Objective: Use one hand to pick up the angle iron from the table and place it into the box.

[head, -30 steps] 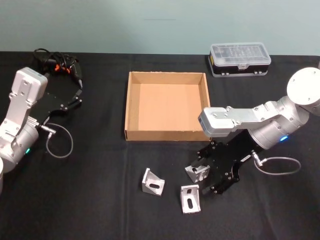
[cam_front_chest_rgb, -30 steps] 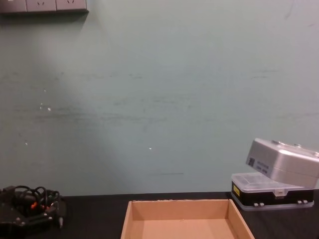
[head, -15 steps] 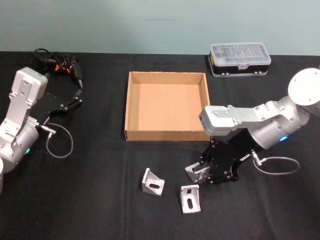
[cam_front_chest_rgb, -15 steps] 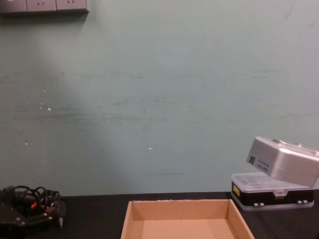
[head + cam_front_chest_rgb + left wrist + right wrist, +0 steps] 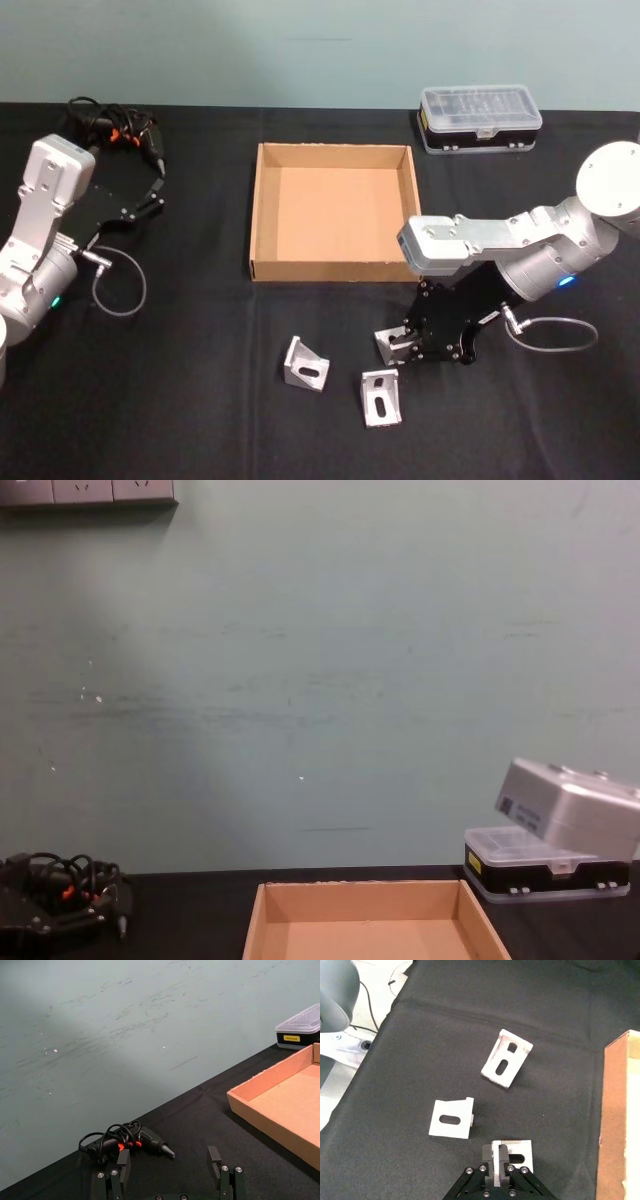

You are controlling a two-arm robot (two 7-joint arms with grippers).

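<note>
Right wrist view: right tool [image 5: 495, 1154] pinches shut on the angle iron [image 5: 520, 1156], down by the desk [image 5: 420, 1045]; the box [image 5: 330, 269] lies to its right; the left tool [image 5: 168, 1160] sits parked, wide open.

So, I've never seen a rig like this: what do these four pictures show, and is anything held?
This is a robot with two silver-grey arms ending in black grippers. One picture looks down from its head, one forward from its chest, one from each wrist. On the black table sit a shallow tan cardboard box, a clear-lidded plastic case and a black corded tool. The right gripper is shut on a silver metal angle iron before the box; a second angle iron and a third angle iron lie loose nearby. The left gripper is open and empty, near the tool.
</note>
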